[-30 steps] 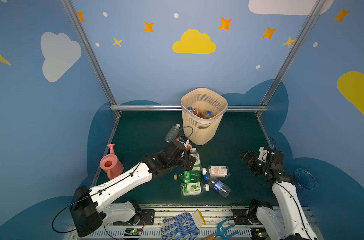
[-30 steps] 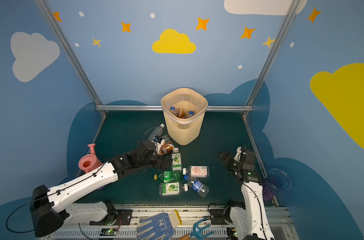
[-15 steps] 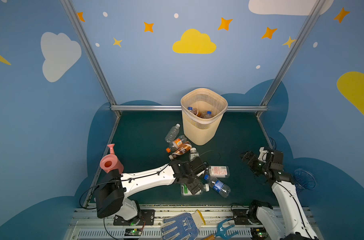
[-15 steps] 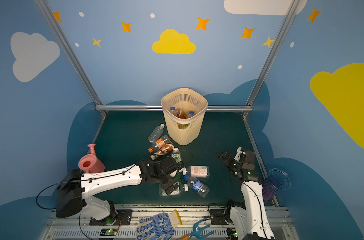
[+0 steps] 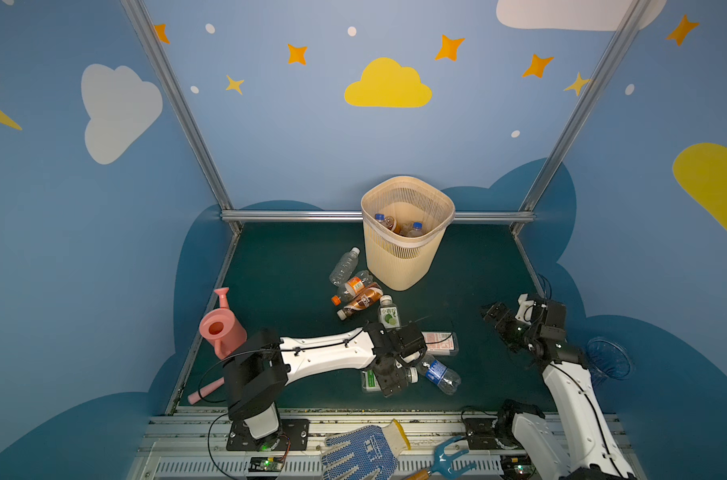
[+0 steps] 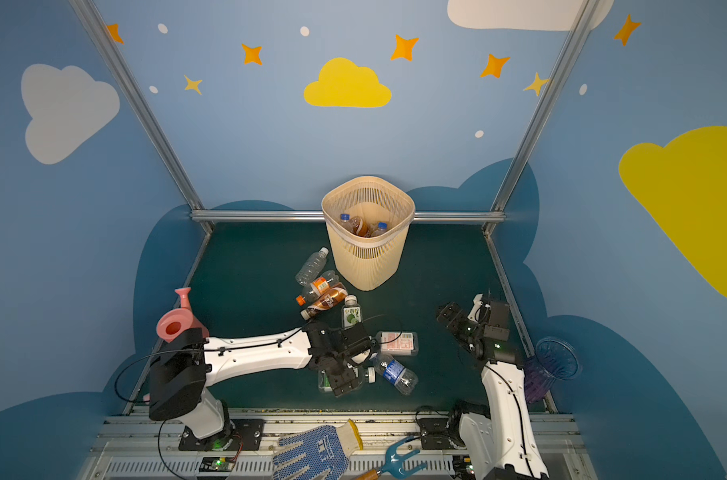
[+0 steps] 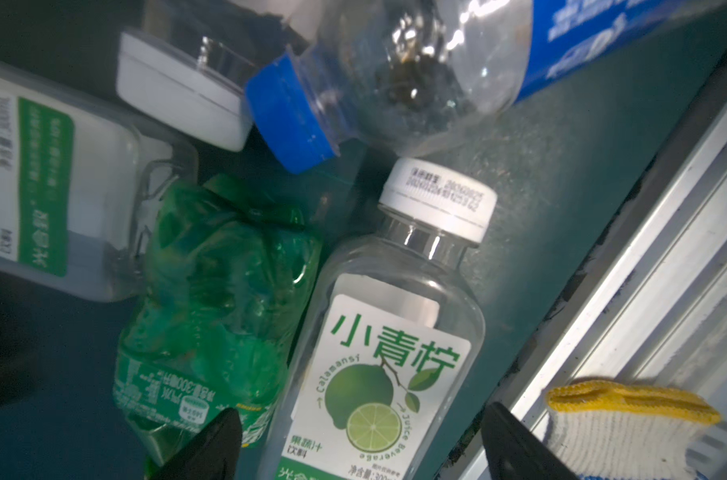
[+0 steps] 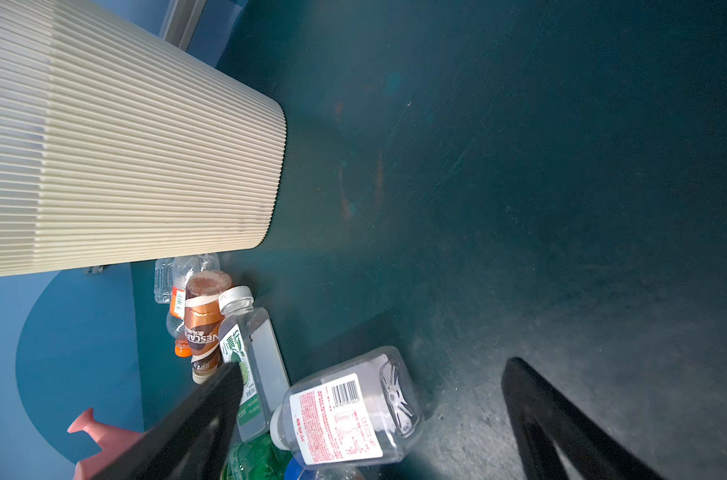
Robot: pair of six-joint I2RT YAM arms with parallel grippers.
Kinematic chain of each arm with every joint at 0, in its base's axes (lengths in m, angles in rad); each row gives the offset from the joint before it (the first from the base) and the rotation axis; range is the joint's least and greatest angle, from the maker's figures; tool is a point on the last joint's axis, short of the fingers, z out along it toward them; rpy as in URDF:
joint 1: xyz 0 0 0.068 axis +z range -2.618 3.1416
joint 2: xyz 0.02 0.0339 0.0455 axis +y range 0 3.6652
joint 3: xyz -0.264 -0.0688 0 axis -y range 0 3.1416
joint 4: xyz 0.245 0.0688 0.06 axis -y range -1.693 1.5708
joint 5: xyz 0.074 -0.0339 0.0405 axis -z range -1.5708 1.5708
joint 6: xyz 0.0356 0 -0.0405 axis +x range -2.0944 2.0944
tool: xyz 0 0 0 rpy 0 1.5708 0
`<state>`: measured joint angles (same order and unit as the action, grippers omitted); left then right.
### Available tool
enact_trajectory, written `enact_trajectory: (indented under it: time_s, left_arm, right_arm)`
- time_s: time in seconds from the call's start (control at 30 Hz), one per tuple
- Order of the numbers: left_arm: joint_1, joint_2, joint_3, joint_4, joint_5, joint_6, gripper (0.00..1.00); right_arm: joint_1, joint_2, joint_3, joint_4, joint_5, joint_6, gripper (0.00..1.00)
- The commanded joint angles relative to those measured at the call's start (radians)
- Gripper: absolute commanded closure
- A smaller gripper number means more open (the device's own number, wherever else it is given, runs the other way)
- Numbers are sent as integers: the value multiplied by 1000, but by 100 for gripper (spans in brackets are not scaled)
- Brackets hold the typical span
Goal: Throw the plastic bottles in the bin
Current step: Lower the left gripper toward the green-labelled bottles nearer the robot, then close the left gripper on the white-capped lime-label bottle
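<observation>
My left gripper [image 5: 390, 380] moved away from the bin [image 5: 399, 262]
A second ago it was right next to the bin, over the brown bottle [image 5: 361, 301]. Now I have it farther from the bin, down over a lime bottle [image 7: 395, 332], and the brown bottle shows again.

You face a booth of blue painted walls [image 5: 311, 145] scattered with yellow clouds [image 5: 388, 85], white clouds [image 5: 116, 112] and orange stars [image 5: 297, 54]. Silver aluminium frame posts [image 5: 176, 104] run up its corners. The dark teal matte bench [image 5: 291, 266] shows faint scuffs under even light.
</observation>
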<state>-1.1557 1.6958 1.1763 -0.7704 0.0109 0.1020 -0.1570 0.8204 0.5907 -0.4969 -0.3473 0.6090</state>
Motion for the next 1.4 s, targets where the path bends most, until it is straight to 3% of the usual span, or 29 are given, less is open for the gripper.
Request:
enact_trajectory:
  time_s: [0.0, 0.87, 1.03, 1.17, 1.37]
  left_arm:
    - [-6, 20, 14, -50, 6, 21, 12]
    - [-15, 156, 57, -78, -38, 23, 21]
    - [-15, 176, 67, -83, -37, 24, 33]
    - [-16, 176, 63, -82, -35, 25, 34]
    - [-16, 140, 71, -86, -24, 11, 50]
  right_arm:
    - [4, -4, -2, 3, 16, -14, 3]
    - [2, -6, -21, 11, 19, -18, 3]
    - [0, -4, -25, 13, 22, -19, 3]
    - [-2, 2, -24, 17, 21, -19, 3]
    - [-2, 7, -25, 22, 20, -19, 3]
